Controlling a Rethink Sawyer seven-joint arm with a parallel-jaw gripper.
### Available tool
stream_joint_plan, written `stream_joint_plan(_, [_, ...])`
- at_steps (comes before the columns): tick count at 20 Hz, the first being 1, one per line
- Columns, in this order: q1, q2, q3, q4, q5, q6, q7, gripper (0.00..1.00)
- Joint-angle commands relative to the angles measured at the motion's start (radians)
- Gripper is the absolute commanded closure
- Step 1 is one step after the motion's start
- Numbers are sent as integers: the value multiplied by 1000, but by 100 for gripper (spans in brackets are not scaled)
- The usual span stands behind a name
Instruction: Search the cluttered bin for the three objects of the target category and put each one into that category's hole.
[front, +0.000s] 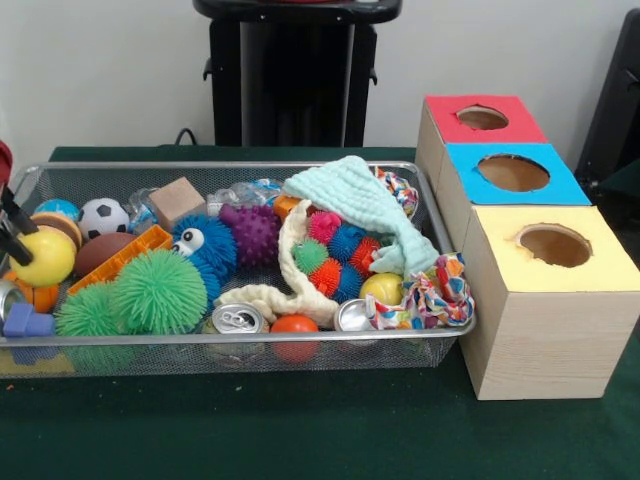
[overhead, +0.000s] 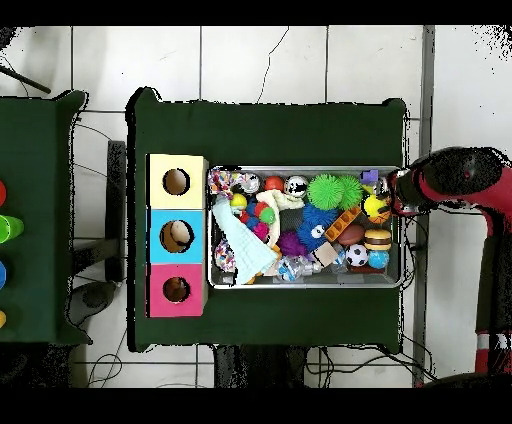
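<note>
In silver wire-mesh bin (front: 240, 172): two fuzzy green balls (front: 160, 290), three metal cans (front: 238, 320). Black gripper (front: 14, 238) fingers clamp smooth yellow ball (front: 44, 257). Beside: three wooden boxes (front: 545, 300).

End effector (front: 12, 232) cropped at front view's edge

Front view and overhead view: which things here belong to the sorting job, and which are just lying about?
Job:
bin and its clutter, e.g. green spiky ball
red-topped box
blue-topped box
yellow-topped box
end effector

Lying about:
second table
green thing at its edge
</note>
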Motion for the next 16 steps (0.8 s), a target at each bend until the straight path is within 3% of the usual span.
stream_joint_plan(1, [115,-66,-152,-41,-157,-30,169,100])
stream_joint_plan(16, [166,-64,-225,-87,-137,-29,145,100])
